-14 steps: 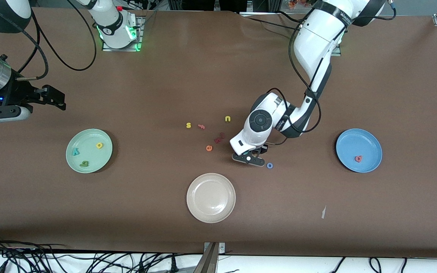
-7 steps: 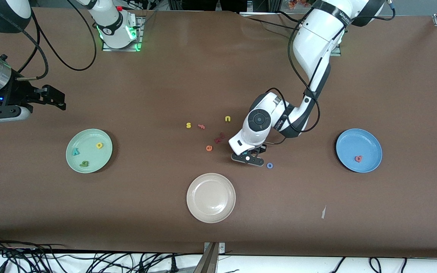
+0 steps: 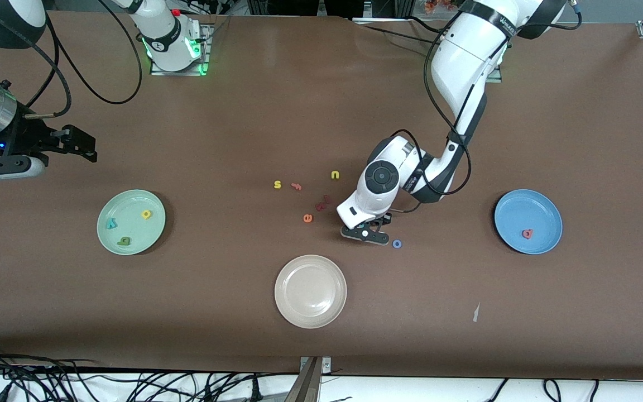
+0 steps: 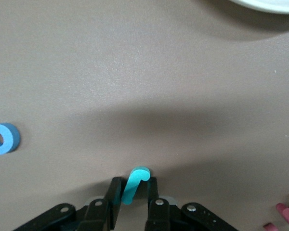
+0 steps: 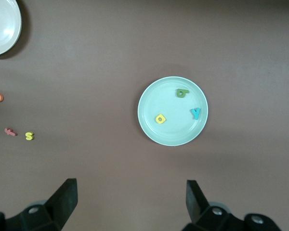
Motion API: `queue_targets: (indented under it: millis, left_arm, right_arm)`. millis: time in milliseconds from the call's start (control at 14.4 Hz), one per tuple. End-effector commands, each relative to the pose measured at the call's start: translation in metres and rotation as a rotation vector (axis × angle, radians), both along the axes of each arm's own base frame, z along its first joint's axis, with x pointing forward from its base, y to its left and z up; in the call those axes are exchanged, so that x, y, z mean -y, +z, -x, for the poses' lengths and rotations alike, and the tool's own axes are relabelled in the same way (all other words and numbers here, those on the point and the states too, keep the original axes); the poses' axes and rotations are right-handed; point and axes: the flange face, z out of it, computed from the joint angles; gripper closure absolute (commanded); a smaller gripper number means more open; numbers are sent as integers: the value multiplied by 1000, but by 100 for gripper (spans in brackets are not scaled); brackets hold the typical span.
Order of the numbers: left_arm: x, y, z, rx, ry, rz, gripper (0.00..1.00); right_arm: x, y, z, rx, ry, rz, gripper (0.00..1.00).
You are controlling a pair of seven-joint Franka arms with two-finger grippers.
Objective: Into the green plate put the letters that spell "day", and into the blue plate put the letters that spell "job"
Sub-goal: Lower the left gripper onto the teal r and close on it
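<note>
Near the table's middle, my left gripper (image 4: 134, 192) is down at the surface with its fingers (image 4: 114, 195) closing around the teal j (image 4: 133, 184), the blue ring o (image 3: 397, 243) just beside it. My right gripper (image 5: 130, 197) waits wide open above the green plate (image 5: 149, 120), which holds the yellow, dark green and teal letters. Toward the left arm's end, the blue plate (image 3: 545, 209) holds the salmon-red letter (image 3: 527, 233).

Beige plate (image 3: 310, 291); yellow s (image 3: 277, 184), u (image 3: 335, 175); orange e (image 3: 307, 218).
</note>
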Motion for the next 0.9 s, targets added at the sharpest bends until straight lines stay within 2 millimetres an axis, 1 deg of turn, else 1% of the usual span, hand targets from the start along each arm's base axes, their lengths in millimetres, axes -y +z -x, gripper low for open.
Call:
queue_targets:
  millis: [0, 139, 347, 485, 555, 693, 832]
  left_arm:
    - [9, -21, 1, -4, 1, -1, 75]
    - [9, -23, 0, -3, 1, 0, 79]
    - [9, -24, 1, -2, 0, -1, 79]
    - [8, -26, 0, -3, 1, -3, 81]
    - [8, -26, 0, -3, 1, -3, 85]
    - [8, -26, 0, -3, 1, -3, 90]
    - [8, -24, 0, -1, 3, -2, 99]
  right_arm:
    - [-1, 3, 1, -2, -2, 6, 0]
    - [-1, 3, 1, -4, -2, 6, 0]
    - [-1, 3, 1, -3, -2, 7, 0]
    - [-1, 3, 1, -4, -2, 6, 0]
    - [-1, 3, 1, -4, -2, 6, 0]
    - [-1, 3, 1, -4, -2, 6, 0]
    - [-1, 3, 1, -4, -1, 6, 0]
